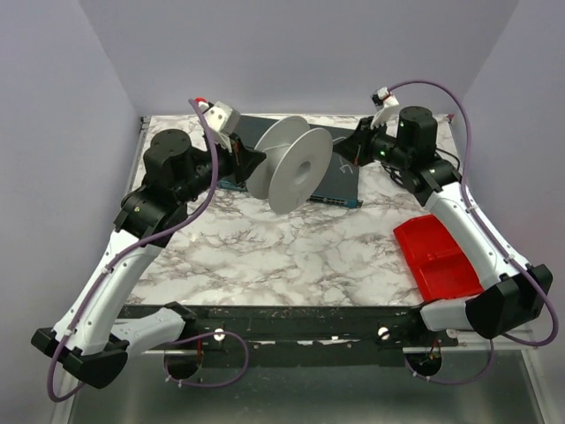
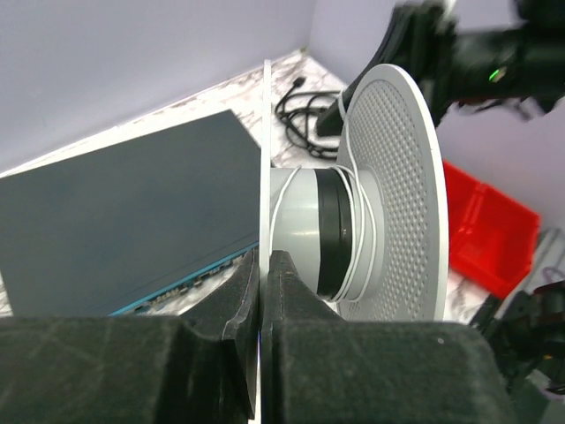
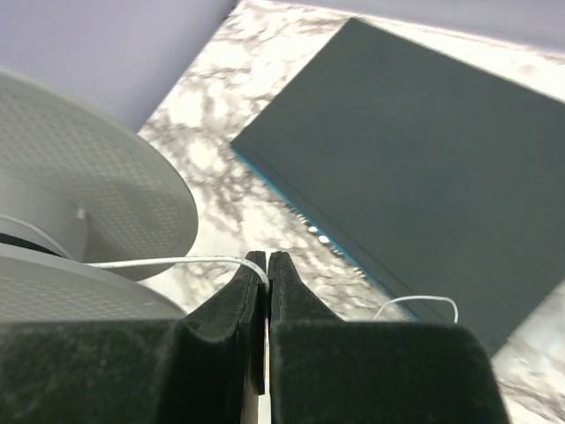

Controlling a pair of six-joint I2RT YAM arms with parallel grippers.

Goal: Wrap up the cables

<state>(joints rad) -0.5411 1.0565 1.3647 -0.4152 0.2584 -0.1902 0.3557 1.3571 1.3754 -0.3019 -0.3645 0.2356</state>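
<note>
My right claw (image 3: 267, 265) is squeezed fully together on the thin white wire (image 3: 168, 261). From my tips the wire runs straight across to the grey spool (image 1: 291, 163) close alongside, and a loose curl trails off on the opposite side. My left claw (image 2: 263, 265) is pinched almost closed on the thin rim of one spool flange, holding it on edge over the counter (image 1: 291, 256). Just ahead of those tips, a few wire turns sit on the hub beside a black band. A dark flat box (image 3: 424, 150) lies beyond both claws.
</note>
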